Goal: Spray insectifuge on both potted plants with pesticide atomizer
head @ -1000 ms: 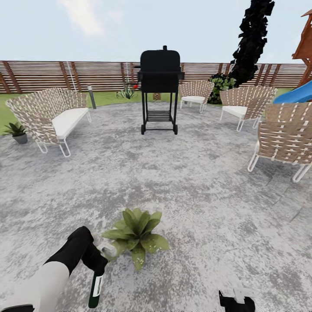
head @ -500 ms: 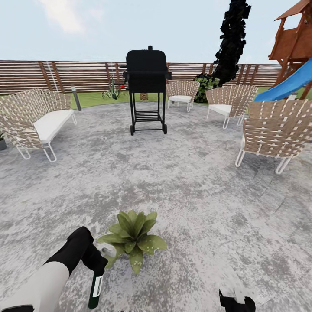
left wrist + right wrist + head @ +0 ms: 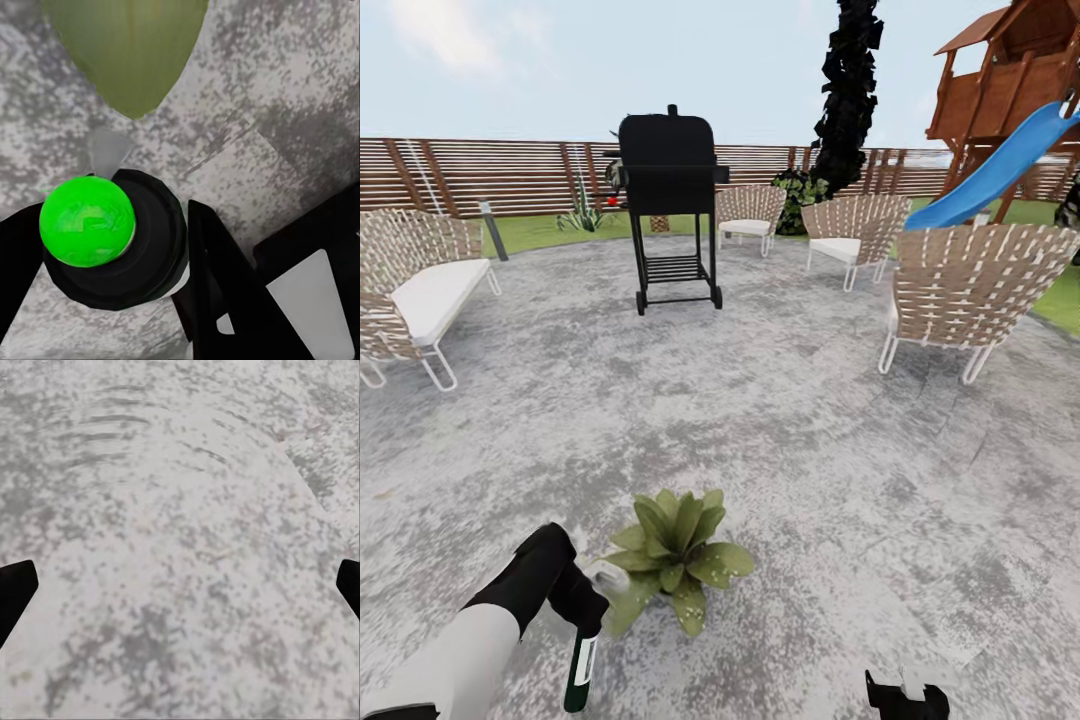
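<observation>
One potted plant [image 3: 675,572] beside left hand [image 3: 588,612] gripping pesticide atomizer [image 3: 580,671].

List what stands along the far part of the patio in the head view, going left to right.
White-cushioned wicker sofa → grey bollard post → black grill → far wicker chair → second wicker chair → nearest wicker chair.

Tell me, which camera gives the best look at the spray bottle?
The head view: the spray bottle hangs in the left gripper, label visible, beside the potted plant. The left wrist view sees the bottle end-on, a green disc in a black ring. The right wrist view faces bare paving.
</observation>
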